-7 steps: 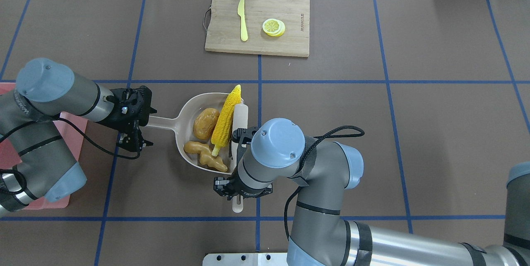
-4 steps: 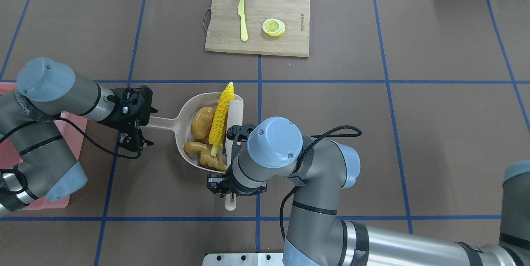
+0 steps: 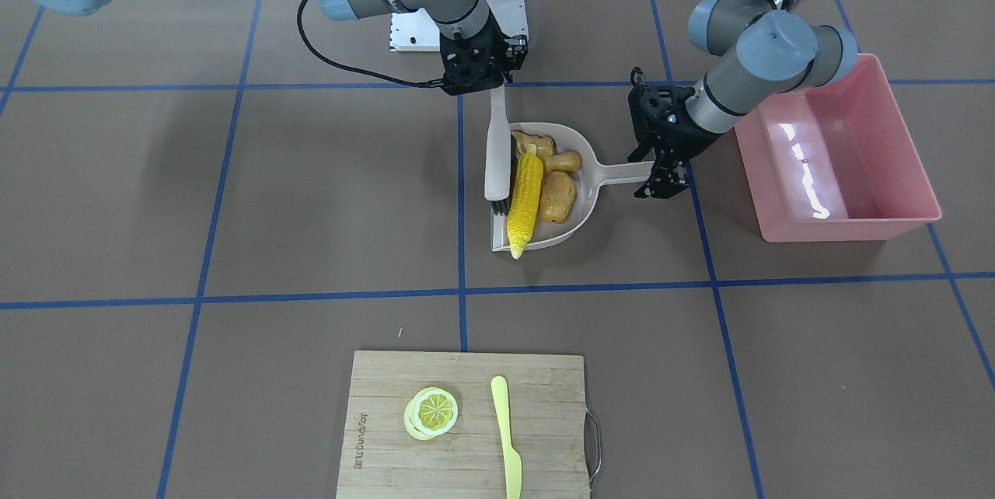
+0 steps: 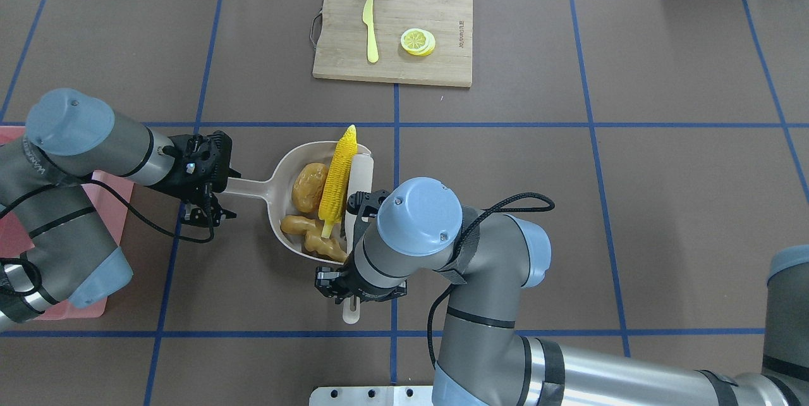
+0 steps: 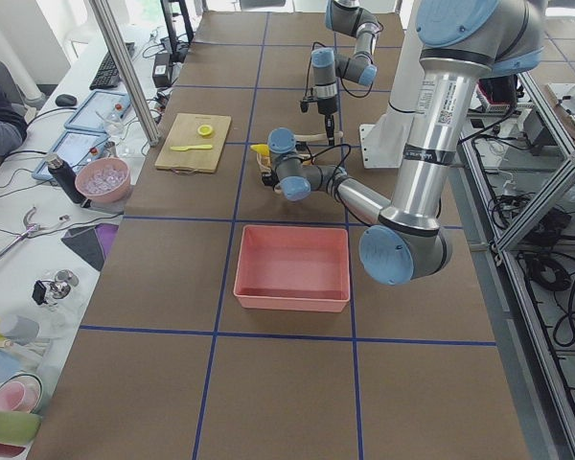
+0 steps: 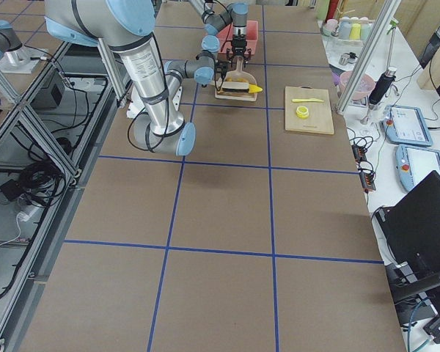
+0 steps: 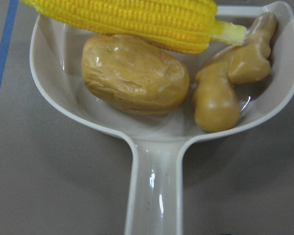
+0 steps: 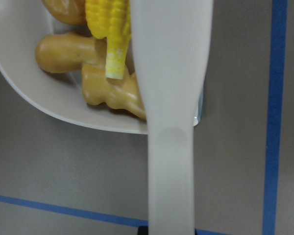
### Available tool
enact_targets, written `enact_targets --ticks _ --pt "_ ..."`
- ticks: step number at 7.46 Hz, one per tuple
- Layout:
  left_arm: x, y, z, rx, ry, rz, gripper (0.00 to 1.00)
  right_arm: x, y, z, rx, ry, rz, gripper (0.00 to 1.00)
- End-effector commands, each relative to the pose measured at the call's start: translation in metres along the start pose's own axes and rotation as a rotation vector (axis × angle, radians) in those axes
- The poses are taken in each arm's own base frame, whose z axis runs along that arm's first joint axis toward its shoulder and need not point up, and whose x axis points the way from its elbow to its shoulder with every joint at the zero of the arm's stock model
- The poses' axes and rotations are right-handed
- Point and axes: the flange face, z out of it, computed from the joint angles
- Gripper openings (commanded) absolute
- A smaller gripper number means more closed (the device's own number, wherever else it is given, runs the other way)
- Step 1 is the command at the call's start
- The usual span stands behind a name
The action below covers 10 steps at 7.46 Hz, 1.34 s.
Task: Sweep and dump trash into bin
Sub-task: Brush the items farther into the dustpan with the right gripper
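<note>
The left pincer (image 3: 657,171) is still closing on the dustpan (image 3: 622,171) handle, though its fingertips show poorly; corn cob (image 3: 525,200), potato (image 3: 557,197) and ginger root (image 3: 544,151) lie in the pan straight ahead of it; the bin (image 3: 847,227) stands on the bench just behind it, opposite the pan's long axis, nearer this arm; the right pincer (image 3: 491,83) grips the brush (image 3: 495,149).

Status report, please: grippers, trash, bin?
Left gripper still closing on dustpan; right gripper shut on brush. Corn, potato, ginger in dustpan, corn tip overhanging. Bin empty.
</note>
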Motion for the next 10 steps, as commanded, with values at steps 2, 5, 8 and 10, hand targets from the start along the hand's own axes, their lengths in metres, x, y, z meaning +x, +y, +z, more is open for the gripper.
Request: enact_targets --ticks 2,5,8,10 --pt "0.000 0.002 0.001 -0.003 0.000 -0.003 0.41 0.013 0.000 0.005 -0.022 0.063 0.018 0.00" --pt "0.000 0.001 0.000 -0.001 -0.001 -0.002 0.36 0.017 0.001 0.003 -0.021 0.078 0.026 0.00" --pt "0.000 -0.003 -0.002 0.005 -0.001 0.002 0.25 0.022 -0.001 -0.010 -0.038 0.127 0.031 0.00" --pt "0.001 -0.007 -0.006 0.014 -0.005 0.008 0.22 0.025 0.003 -0.022 -0.045 0.168 0.005 0.00"
